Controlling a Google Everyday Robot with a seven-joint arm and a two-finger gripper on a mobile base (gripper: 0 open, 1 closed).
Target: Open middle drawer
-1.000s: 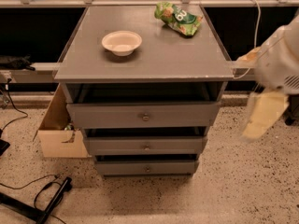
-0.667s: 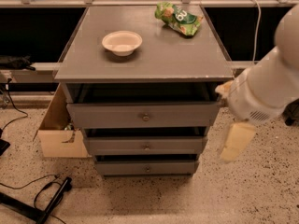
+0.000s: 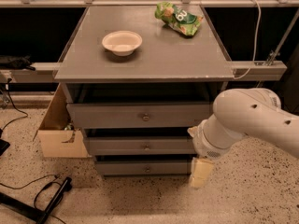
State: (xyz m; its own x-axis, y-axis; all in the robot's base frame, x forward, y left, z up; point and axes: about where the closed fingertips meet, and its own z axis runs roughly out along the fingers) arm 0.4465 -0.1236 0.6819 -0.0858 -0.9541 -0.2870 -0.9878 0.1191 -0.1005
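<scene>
Middle drawer [image 3: 117, 146] closed; gripper [image 3: 202, 171] low off its right end
The drawer's front runs left-right under the worktop [image 3: 154, 62], between two others; its knob [image 3: 146, 147] lies left of and above the gripper; the gripper is spread.

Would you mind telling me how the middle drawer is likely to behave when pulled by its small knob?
The middle drawer looks rigid and wide, so it should probably slide straight rather than flex. Its knob is small and round, so a grip on it may slip easily. The gripper hangs low, to the right of that knob.
</scene>
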